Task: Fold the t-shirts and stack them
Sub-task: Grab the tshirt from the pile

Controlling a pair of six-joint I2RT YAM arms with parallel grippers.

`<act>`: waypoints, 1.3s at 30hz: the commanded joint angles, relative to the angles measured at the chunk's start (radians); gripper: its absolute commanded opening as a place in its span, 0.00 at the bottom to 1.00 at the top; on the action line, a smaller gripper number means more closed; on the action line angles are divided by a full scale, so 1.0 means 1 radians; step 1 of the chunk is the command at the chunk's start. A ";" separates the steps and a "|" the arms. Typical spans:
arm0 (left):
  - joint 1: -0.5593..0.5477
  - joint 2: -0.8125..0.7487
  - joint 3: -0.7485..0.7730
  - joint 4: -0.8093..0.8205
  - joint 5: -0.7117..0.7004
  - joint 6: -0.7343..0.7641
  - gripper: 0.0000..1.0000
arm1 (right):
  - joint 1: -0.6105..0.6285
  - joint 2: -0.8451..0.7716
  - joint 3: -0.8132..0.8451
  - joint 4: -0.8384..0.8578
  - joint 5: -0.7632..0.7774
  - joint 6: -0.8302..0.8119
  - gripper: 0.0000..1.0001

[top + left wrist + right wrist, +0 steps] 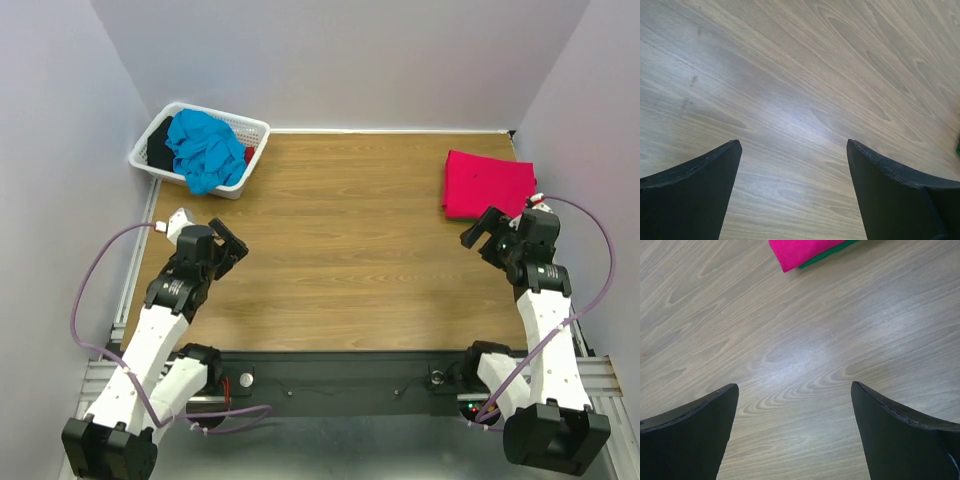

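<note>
Two spread, empty hands: left hand (792, 142), right hand (794, 385); red t-shirt (487, 185) folded, turquoise t-shirt (205, 148) heaped in basket (255, 128).

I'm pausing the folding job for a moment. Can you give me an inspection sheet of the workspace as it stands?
Surface: wooden table, only bare wood under both grippers.
Job's things: turquoise t-shirt bunched in the white basket, far left; pinkish-red t-shirt folded flat, far right, with a green layer showing under it.
Clutter: dark cloth and red cloth in the basket beside the turquoise t-shirt.
Grippers: left gripper and right gripper both open and empty.
Cables: left purple cable and right purple cable loop beside the arms, neither touching cloth.
Surroundings: plain pale walls; metal rails edge the table.
</note>
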 commanded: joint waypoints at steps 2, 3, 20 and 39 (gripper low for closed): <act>0.000 0.094 0.116 0.060 -0.116 0.025 0.99 | -0.006 0.005 0.038 0.063 0.004 0.016 1.00; 0.001 0.118 0.168 0.074 -0.122 0.030 0.98 | -0.006 0.003 0.042 0.066 0.001 0.022 1.00; 0.283 0.916 0.834 0.191 -0.003 0.278 0.98 | -0.006 -0.061 0.033 0.207 -0.014 0.120 1.00; 0.319 1.484 1.470 -0.004 -0.011 0.401 0.88 | -0.006 -0.045 0.010 0.227 -0.005 0.105 1.00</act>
